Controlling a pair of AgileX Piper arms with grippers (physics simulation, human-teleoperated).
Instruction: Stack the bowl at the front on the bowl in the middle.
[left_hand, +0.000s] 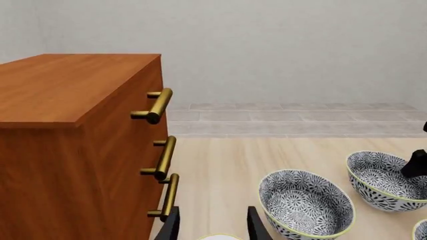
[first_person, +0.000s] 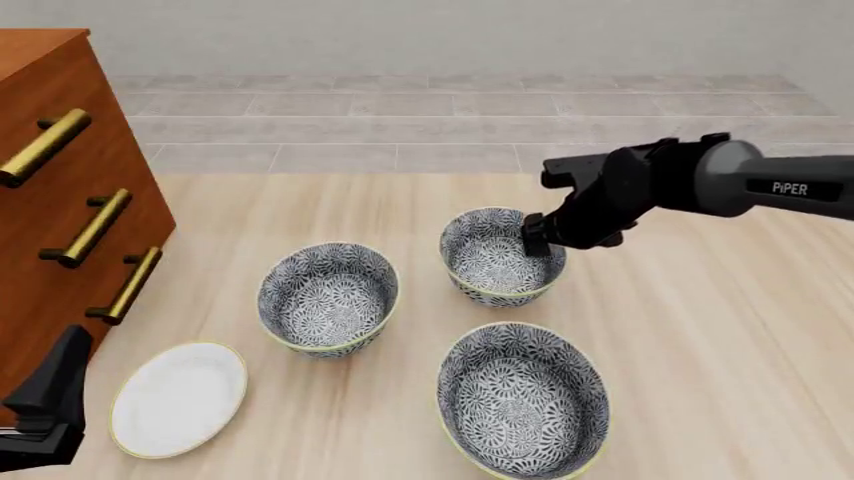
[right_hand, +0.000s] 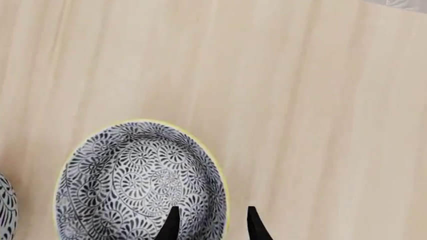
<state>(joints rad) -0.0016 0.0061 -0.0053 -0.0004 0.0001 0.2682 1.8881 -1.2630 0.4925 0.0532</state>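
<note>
Three patterned bowls sit on the table (first_person: 721, 330), all empty. The bowl at the front (first_person: 523, 400) lies at 5 o'clock, its near rim cut off by the frame edge; the bowl in the middle (first_person: 328, 296) stands just left of centre, and the third bowl (first_person: 497, 256) sits beside it toward 1 o'clock. The right gripper (right_hand: 209, 225) hangs over that third bowl's rim with jaws parted — one finger inside, one outside, seen from the front and from its wrist. The left gripper (left_hand: 212, 227), also spread, is mostly hidden at 8 o'clock near the white plate (first_person: 178, 398) and the wooden drawer chest (first_person: 54, 200).
</note>
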